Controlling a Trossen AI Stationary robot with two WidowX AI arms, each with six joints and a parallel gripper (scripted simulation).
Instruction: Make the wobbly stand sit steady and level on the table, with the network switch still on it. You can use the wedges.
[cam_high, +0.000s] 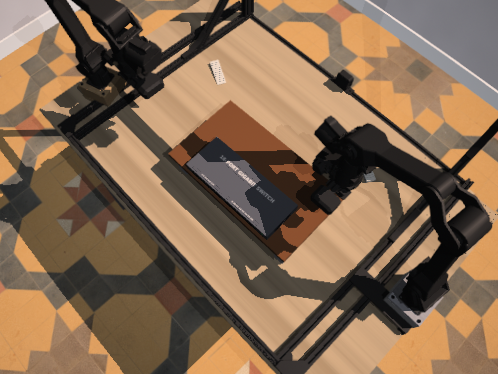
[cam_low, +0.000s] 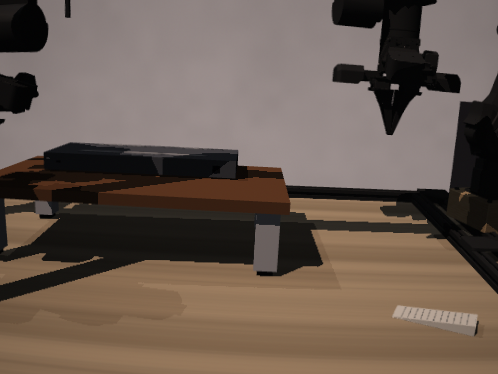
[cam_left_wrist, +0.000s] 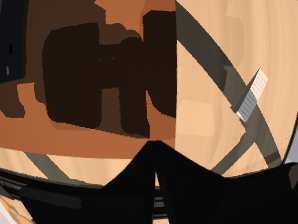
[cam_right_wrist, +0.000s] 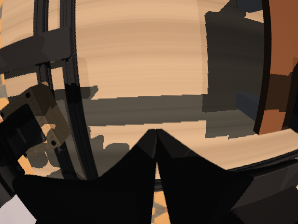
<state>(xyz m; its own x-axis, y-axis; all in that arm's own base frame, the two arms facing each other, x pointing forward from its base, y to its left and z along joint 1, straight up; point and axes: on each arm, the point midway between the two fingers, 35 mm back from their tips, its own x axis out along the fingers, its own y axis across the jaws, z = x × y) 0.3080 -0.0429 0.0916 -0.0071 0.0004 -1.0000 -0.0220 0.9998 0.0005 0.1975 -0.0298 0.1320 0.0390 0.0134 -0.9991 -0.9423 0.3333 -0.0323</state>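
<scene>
The brown stand (cam_high: 235, 125) (cam_low: 200, 194) stands in the middle of the table with the dark network switch (cam_high: 240, 185) (cam_low: 140, 159) lying on it. One grey leg (cam_low: 266, 247) shows at its near corner. A white ribbed wedge (cam_high: 218, 72) (cam_low: 436, 319) lies on the table away from the stand. A second wedge (cam_high: 370, 176) (cam_left_wrist: 250, 95) lies beside the stand, partly hidden by the left arm. My left gripper (cam_high: 328, 200) (cam_left_wrist: 153, 147) is shut and empty, above the stand's end. My right gripper (cam_high: 150, 89) (cam_low: 390, 131) (cam_right_wrist: 155, 135) is shut and empty, high near the table's corner.
A black frame rail (cam_high: 300, 50) runs round the wooden table (cam_high: 280, 85). The stand's edge (cam_right_wrist: 277, 65) shows at the right of the right wrist view. A small black block (cam_high: 345, 79) sits on the rail.
</scene>
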